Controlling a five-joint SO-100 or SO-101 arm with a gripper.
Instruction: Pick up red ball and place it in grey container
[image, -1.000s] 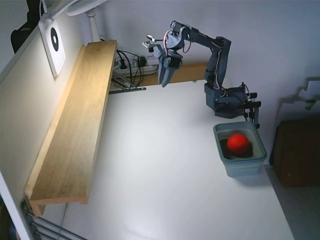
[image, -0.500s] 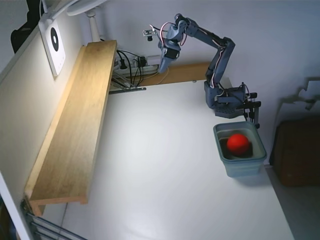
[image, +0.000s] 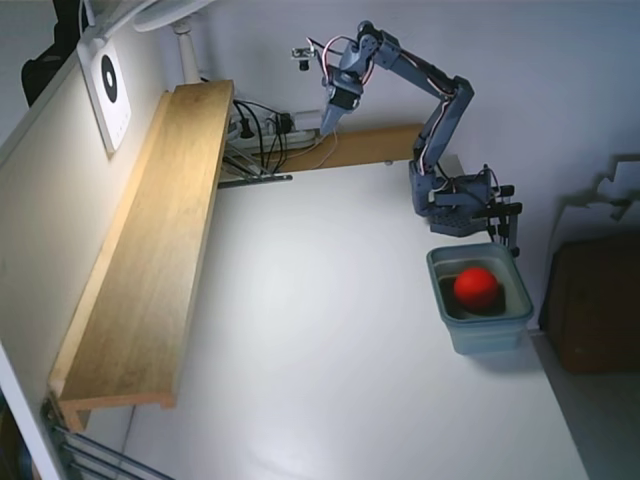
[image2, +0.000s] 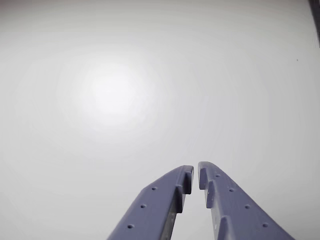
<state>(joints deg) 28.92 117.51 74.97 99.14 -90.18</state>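
In the fixed view the red ball (image: 476, 287) lies inside the grey container (image: 514, 322), which stands on the white table at the right, just in front of the arm's base. My gripper (image: 327, 127) is raised high over the far part of the table, well away from the container, pointing down. In the wrist view its two blue fingers (image2: 195, 172) stand nearly together with only a thin gap and hold nothing. Only bare white table shows below them there; the ball and container are out of that view.
A long wooden shelf (image: 150, 250) runs along the left side of the table. Cables and a power strip (image: 265, 130) lie at the far edge. The arm's base (image: 455, 200) is clamped at the right edge. A dark box (image: 595, 300) stands beyond the table's right side.
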